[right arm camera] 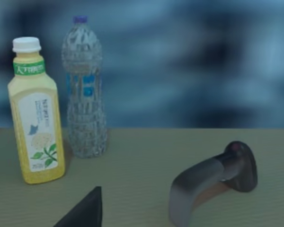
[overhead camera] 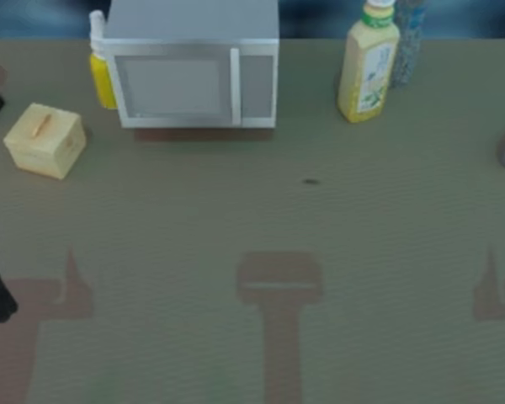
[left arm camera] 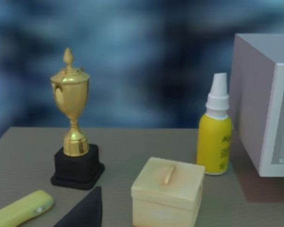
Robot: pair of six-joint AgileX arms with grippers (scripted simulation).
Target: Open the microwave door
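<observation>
- The boxy light-grey microwave point(overhead camera: 194, 63) stands at the far edge of the olive-green surface point(overhead camera: 337, 252), left of centre in the top view, its front facing the arms
- Its flat silver-framed microwave door point(overhead camera: 172, 84) with a greyish window is fully closed; the pale vertical bar handle point(overhead camera: 234, 86) runs along the door's right edge, just beside the plain grey control panel point(overhead camera: 257, 84)
- Judgement: the door is a stiff, light panel that should swing on hinges at its left edge; the smooth, narrow handle is the place to hold, hooked or pinched, then pulled in an arc
- The body may slide if pulled hard
- A yellow squeeze bottle with a white nozzle point(left arm camera: 215, 137) stands against the microwave's left side, and a small tan wooden box point(overhead camera: 45, 140) sits near, where the door may sweep
- Neither end effector shows enough to tell how far its fingers are spread; nothing appears held, both arms at the surface's outer edges
</observation>
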